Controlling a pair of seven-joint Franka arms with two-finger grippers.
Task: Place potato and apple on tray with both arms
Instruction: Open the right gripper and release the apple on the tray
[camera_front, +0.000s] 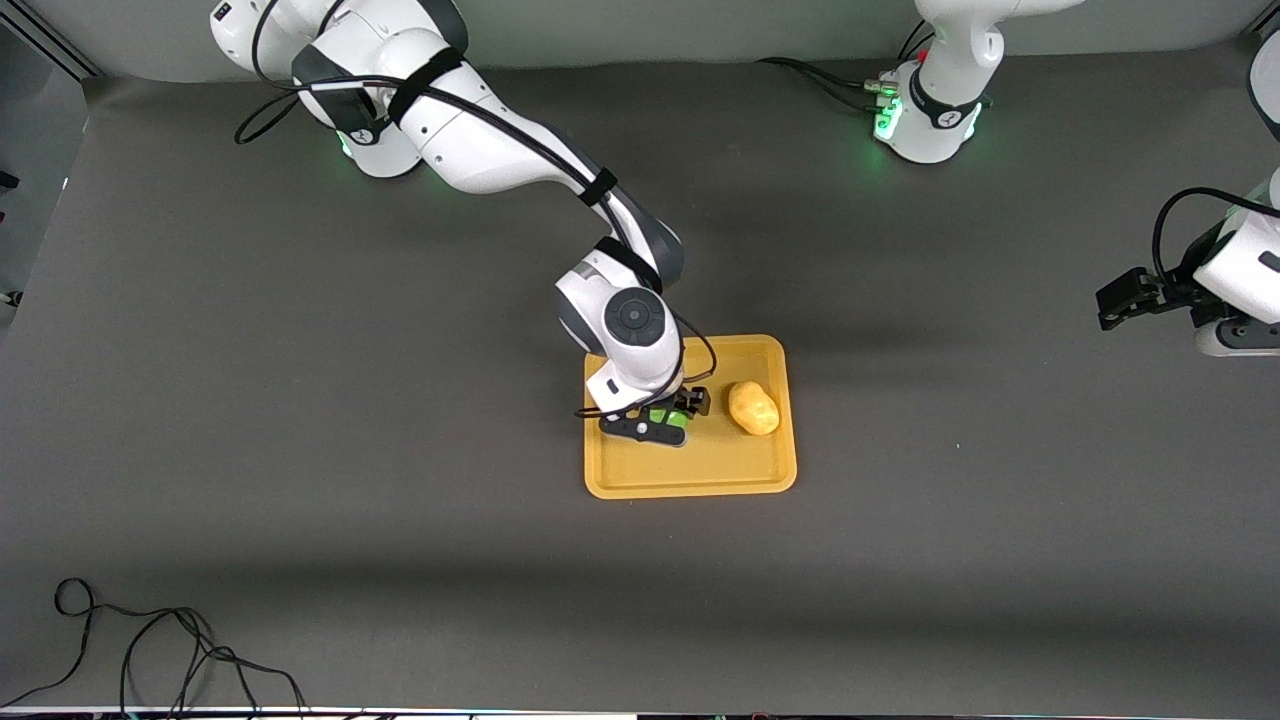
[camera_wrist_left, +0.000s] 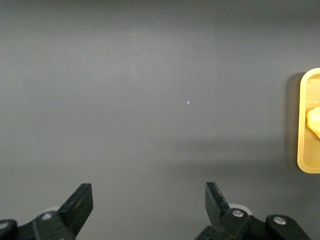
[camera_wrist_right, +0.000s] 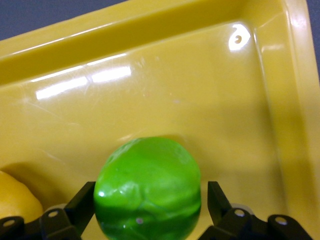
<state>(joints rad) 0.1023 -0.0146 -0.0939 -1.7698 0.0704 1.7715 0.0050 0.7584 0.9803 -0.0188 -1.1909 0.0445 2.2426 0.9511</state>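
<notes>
Right gripper (camera_front: 662, 418) low over the tray (camera_front: 690, 480), with the apple (camera_front: 664, 414) between its two black fingers. In the right wrist view the apple (camera_wrist_right: 148, 189) fills the gap and the finger (camera_wrist_right: 80, 202) on one side lies against it, while a thin gap seems to remain at the other; the jaws are best read as opening around the fruit, held low so that it can be let go without rolling. The apple already rests on the tray floor, though its underside is cut off by the frame edge.

The potato (camera_front: 753, 408) lies on the tray beside the apple, toward the left arm's end, so the task appears nearly done. Only a sliver of it shows in each wrist view.

Left gripper (camera_front: 1128, 297) waits over bare table (camera_front: 300, 450) well apart from the tray, fingers spread wide and empty. Most of the left arm is cut off at the picture's edge.
</notes>
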